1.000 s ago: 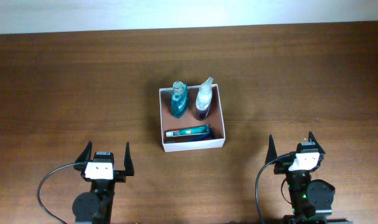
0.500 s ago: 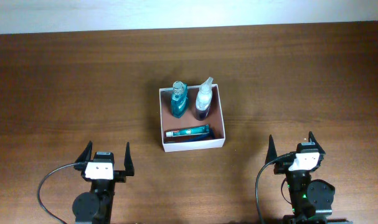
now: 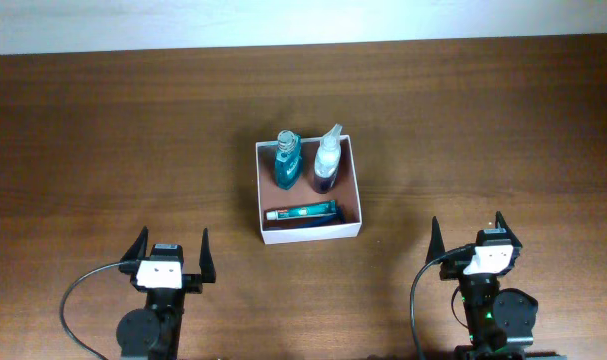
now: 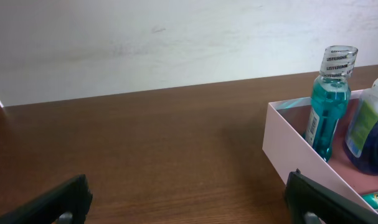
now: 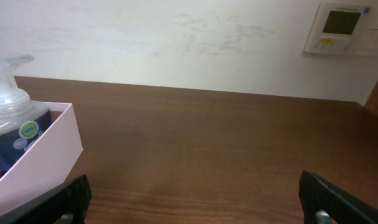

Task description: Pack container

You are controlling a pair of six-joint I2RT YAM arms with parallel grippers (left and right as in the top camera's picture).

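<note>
Overhead: container (image 3: 311,233) mid-table, holding mouthwash bottle (image 3: 287,162), pump bottle (image 3: 326,160) and toothpaste tube (image 3: 301,212). Left gripper (image 3: 173,241) and right gripper (image 3: 468,228) spread wide, empty. I judge packing done; no loose item to fetch.

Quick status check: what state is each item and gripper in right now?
container: lidless, holding three items.
mouthwash bottle: upright, capped, inside the container.
spray bottle: upright beside it, inside the container.
toothpaste tube: lying flat along the container's near wall.
left gripper: open, empty.
right gripper: open, empty.
</note>
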